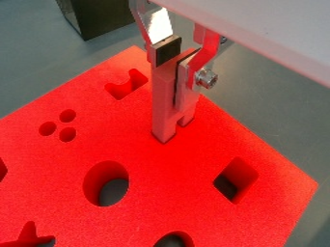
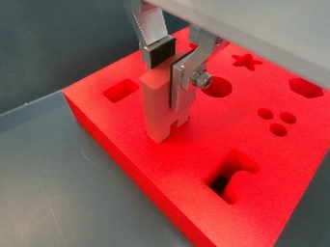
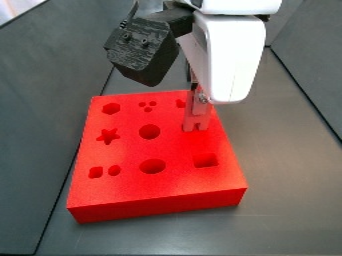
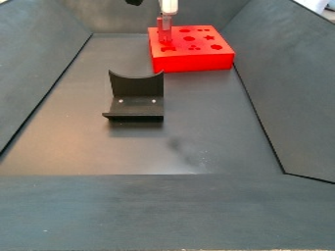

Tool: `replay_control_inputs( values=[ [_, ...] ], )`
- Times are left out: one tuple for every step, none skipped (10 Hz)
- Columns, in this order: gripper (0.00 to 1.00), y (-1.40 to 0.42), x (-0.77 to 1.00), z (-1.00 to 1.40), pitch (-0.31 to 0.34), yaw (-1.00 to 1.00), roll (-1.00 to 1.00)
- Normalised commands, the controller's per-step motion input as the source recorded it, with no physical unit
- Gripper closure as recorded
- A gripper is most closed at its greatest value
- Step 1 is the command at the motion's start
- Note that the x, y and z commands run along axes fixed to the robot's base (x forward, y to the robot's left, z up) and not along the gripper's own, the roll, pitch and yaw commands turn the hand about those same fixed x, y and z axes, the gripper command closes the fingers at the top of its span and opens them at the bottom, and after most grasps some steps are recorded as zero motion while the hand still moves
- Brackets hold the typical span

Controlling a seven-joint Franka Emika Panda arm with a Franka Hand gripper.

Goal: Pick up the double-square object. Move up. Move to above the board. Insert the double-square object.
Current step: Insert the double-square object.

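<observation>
The double-square object (image 1: pixel 165 106) is a slim red peg with a forked lower end, and it stands upright. My gripper (image 1: pixel 178 64) is shut on its upper part, one dark pad on each side; the same grip shows in a wrist view (image 2: pixel 175 68). The peg's lower end meets the top of the board (image 1: pixel 258 145), a red slab with shaped holes. I cannot tell whether the end sits in a hole. In a side view the gripper (image 3: pixel 195 104) holds the peg (image 3: pixel 195 120) over the board's (image 3: pixel 147 205) right part. In a side view the peg (image 4: pixel 167 26) and board (image 4: pixel 197 61) are far off.
The dark fixture (image 4: pixel 135 98) stands on the grey floor in the middle of the bin, well away from the board. Sloping dark walls (image 4: pixel 53 88) enclose the floor. A dark block (image 1: pixel 96 14) lies beyond the board's edge.
</observation>
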Motion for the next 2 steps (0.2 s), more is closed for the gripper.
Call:
replay_control_inputs(
  values=[
    [1.0, 0.0, -0.02, 0.0, 0.0, 0.0, 0.0],
    [1.0, 0.0, 0.0, 0.0, 0.0, 0.0, 0.0]
  ],
)
